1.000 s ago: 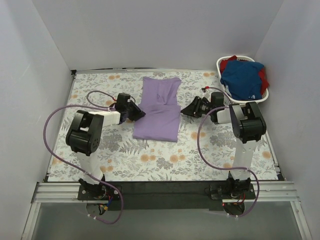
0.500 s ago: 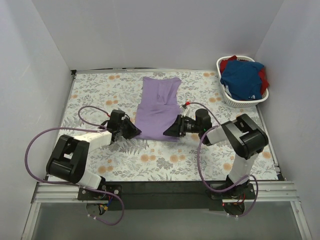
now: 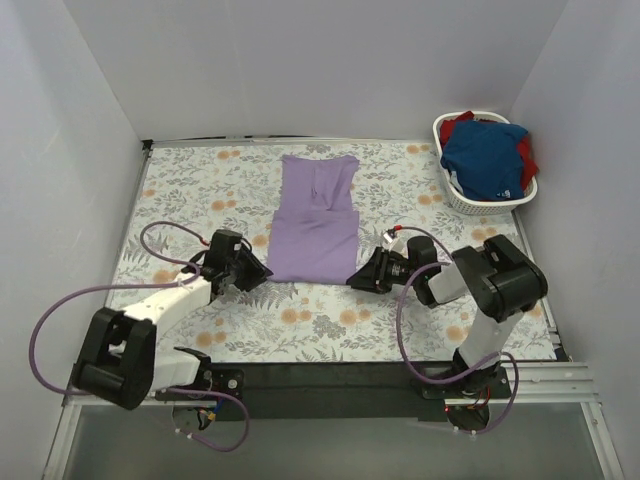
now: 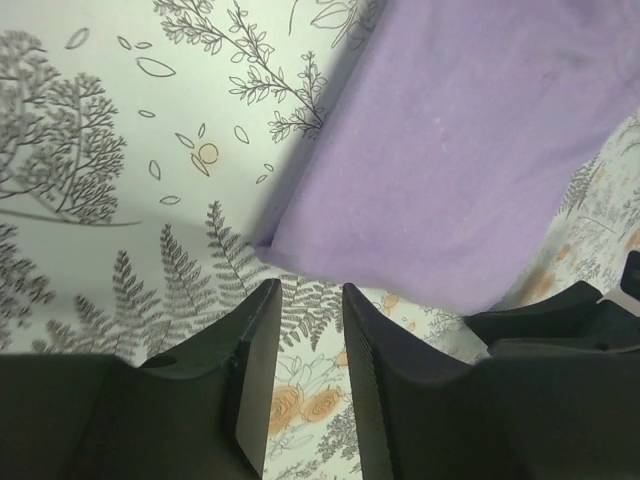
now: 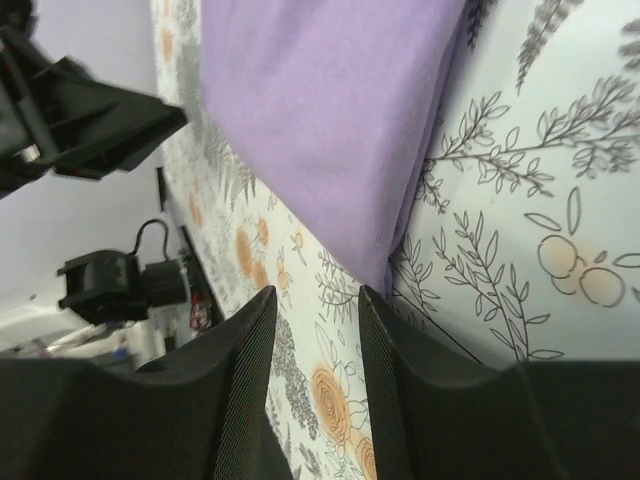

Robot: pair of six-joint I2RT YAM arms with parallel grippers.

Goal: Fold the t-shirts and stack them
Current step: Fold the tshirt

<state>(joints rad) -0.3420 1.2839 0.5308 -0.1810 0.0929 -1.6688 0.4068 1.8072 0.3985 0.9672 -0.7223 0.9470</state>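
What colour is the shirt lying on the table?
The t-shirt is light purple, clearest in the top view.

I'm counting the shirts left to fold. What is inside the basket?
The basket holds a blue tee heaped on top, with red cloth showing at its edges. Whatever lies beneath the blue tee is covered.

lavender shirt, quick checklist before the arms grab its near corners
1. left gripper open and empty: ok
2. right gripper open and empty: ok
3. near left corner of the lavender shirt just ahead of the left gripper: ok
4. near right corner just ahead of the right gripper: ok
5. grippers low enough to catch the hem: cannot tell
6. blue shirt and red shirt out of the way in the basket: ok
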